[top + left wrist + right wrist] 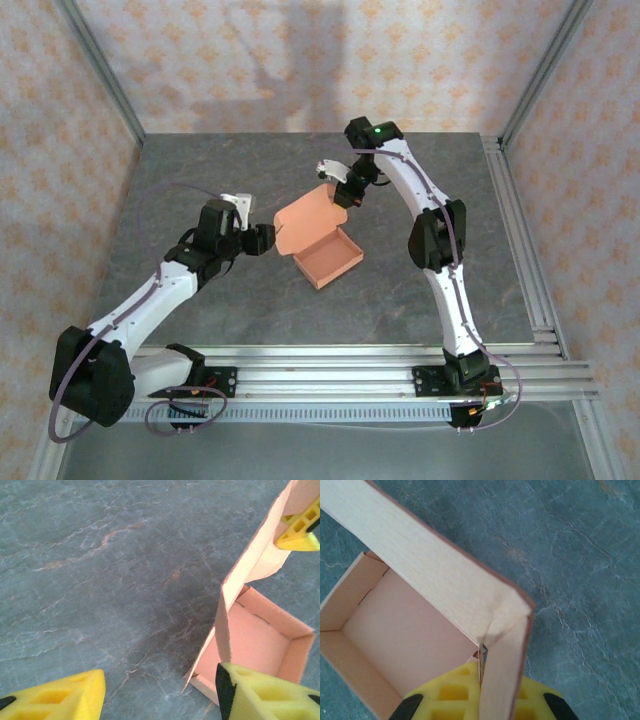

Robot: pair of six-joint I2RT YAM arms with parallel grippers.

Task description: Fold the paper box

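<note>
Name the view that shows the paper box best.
Top external: the whole paper box shows, open tray and raised lid. Left wrist catches most of the tray and the lid edge-on; right wrist crops it to the inside and a flap.

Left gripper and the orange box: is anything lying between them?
Nothing. In the left wrist view, only bare table separates the open left gripper from the box, whose near corner is close by.
</note>
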